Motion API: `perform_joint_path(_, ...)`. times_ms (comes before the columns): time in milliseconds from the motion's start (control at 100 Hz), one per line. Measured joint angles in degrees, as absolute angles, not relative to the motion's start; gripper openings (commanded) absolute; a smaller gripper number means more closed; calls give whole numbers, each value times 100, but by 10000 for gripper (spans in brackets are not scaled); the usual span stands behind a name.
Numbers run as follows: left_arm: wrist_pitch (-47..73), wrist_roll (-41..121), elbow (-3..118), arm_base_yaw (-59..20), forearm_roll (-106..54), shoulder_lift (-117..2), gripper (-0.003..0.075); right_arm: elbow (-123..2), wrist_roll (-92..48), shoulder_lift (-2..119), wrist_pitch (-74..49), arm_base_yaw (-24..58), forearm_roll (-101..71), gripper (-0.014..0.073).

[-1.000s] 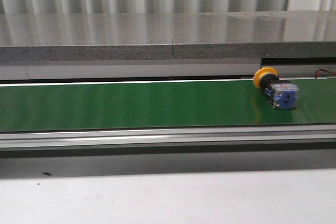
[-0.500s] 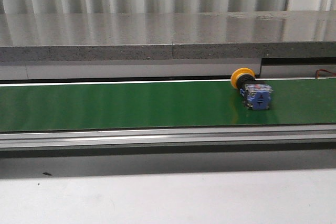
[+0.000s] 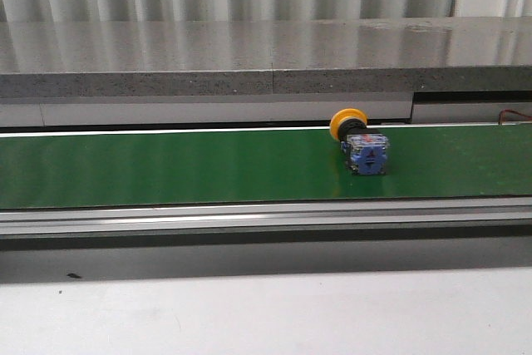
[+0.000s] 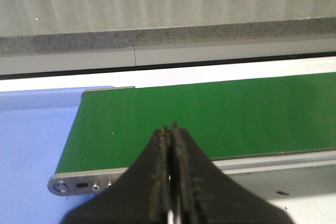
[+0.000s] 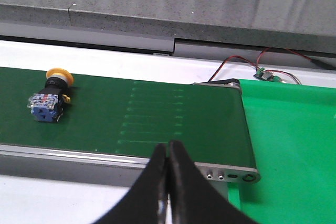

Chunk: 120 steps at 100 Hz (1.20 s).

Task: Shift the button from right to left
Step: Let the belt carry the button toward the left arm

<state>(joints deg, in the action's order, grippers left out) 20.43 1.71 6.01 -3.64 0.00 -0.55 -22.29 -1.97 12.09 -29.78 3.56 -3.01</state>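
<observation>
The button point(image 3: 359, 144), orange-yellow cap on a blue block, lies on its side on the green conveyor belt point(image 3: 166, 168), right of centre in the front view. It also shows in the right wrist view point(image 5: 51, 98), far from my right gripper point(image 5: 167, 145), which is shut and empty over the belt's near rail. My left gripper point(image 4: 170, 128) is shut and empty above the belt's left end point(image 4: 210, 114); the button is out of its view. Neither gripper shows in the front view.
A grey stone ledge point(image 3: 266, 64) runs behind the belt. A metal rail point(image 3: 266, 218) borders its front. A blue surface point(image 4: 31, 145) lies past the belt's left end, a green surface point(image 5: 294, 145) and red-black wires point(image 5: 262, 66) past its right end.
The button has travelled leftward along the belt, from near the right edge of the front view to right of centre. No arm appears in the front view.
</observation>
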Motion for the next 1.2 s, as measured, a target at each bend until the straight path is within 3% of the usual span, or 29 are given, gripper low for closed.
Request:
perform_joint_path(610, 3182, 171, 2587, -364, -329, -3307, -12, -2229, -197, 1209, -2978, 356, -299, -68)
perform_joint_path(700, 3190, 171, 2813, -364, -339, -3809, 93, -2229, -197, 1209, -2978, 356, -299, -68)
perform_joint_path(900, 3223, 171, 3385, -364, -373, -4847, 580, -2229, -197, 1209, -2978, 356, -299, -68)
perform_joint_path(980, 3318, 171, 3658, -364, -385, -5249, 611, -2229, -197, 1209, -2978, 356, -299, -68)
perform_joint_path(1200, 4024, 171, 4682, -364, -625, -6467, 530, -2229, -197, 1209, -2978, 356, -299, -68)
